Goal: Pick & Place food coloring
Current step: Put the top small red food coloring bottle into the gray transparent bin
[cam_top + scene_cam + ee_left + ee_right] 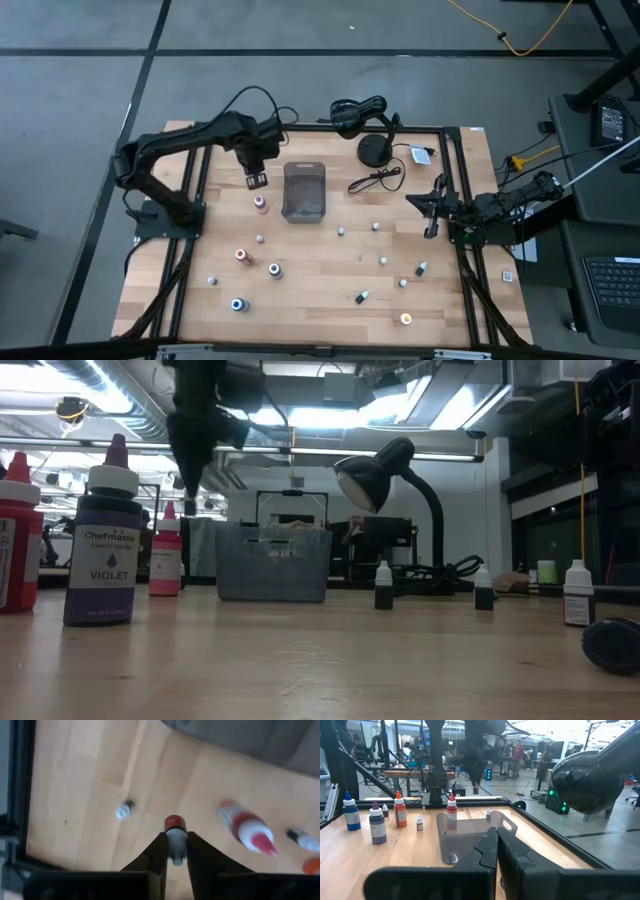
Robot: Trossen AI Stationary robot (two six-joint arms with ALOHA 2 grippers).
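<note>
Left wrist view shows the left gripper (175,851) clamped on a small red-capped bottle (175,837), its long axis along the fingers, held above the surface (330,265) just beside the gray tray (304,190).

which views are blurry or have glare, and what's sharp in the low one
Low view: the violet bottle up close is sharp, the left arm's end effector is a dark smear against bright ceiling lights. Left wrist view: the table blurred, the held bottle fairly sharp. High view: evenly lit, no glare.
</note>
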